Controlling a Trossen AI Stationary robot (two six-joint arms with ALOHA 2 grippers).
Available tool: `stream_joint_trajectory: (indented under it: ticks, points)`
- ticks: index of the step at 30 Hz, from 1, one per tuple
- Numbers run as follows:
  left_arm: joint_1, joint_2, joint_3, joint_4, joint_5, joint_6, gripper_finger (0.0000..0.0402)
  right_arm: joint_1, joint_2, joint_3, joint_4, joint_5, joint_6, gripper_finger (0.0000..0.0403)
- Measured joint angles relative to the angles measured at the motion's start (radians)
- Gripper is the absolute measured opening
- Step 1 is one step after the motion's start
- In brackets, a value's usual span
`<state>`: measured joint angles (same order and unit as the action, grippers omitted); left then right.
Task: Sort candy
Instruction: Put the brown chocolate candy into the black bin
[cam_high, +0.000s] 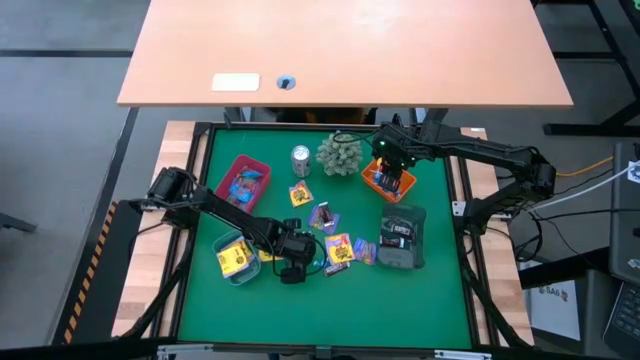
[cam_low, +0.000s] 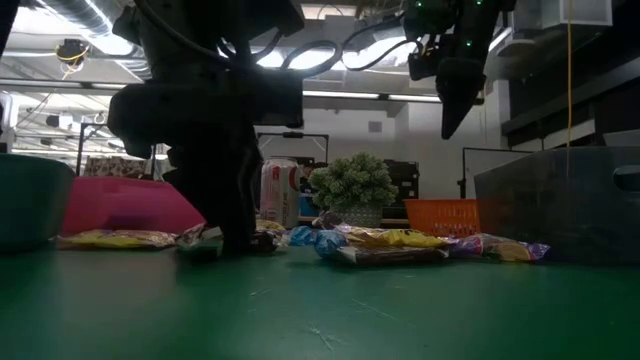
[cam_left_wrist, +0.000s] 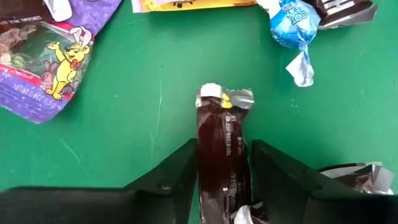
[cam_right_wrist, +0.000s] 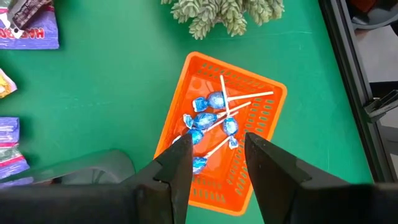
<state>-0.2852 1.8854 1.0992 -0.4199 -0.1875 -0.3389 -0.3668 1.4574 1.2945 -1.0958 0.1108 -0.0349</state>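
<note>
Brown mini bar (cam_left_wrist: 222, 158) lies flat on the green mat (cam_high: 420, 300), and the left gripper (cam_left_wrist: 224, 180) straddles it, fingers (cam_left_wrist: 183, 177) apart, one each side. Best to squeeze square across the middle, then lift straight up. A blue-wrapped sweet (cam_left_wrist: 292, 28) and a crumpled wrapper (cam_left_wrist: 351, 177) lie near. Over at the orange basket (cam_right_wrist: 264, 99) of blue lollipops (cam_right_wrist: 208, 118), the right gripper (cam_right_wrist: 214, 165) hovers empty, fingers parted.

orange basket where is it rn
In the high view the orange basket sits at the table's back right, beside the green spiky plant, under the right gripper.
</note>
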Motion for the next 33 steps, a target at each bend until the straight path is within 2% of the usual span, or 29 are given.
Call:
stream_joint_trajectory:
  ticks: [8, 12, 15, 25, 33]
  points:
    - [0.002, 0.000, -0.001, 0.043, -0.013, -0.022, 0.0067, 0.000, 0.000, 0.000, -0.001, 0.000, 0.000, 0.0145]
    - [0.011, -0.001, -0.001, 0.046, -0.014, -0.026, 0.0046, 0.000, 0.000, 0.000, -0.005, -0.001, 0.000, 0.0145]
    - [0.024, -0.001, -0.002, 0.058, -0.013, -0.041, 0.0042, 0.000, -0.008, 0.000, -0.008, -0.052, -0.015, 0.0145]
    - [0.086, -0.001, -0.003, 0.125, -0.013, -0.045, 0.0041, 0.020, -0.071, 0.000, 0.010, -0.346, -0.049, 0.0145]
    - [0.144, -0.001, -0.003, 0.346, -0.091, 0.011, 0.0041, 0.162, -0.066, 0.000, 0.159, -0.384, -0.013, 0.0145]
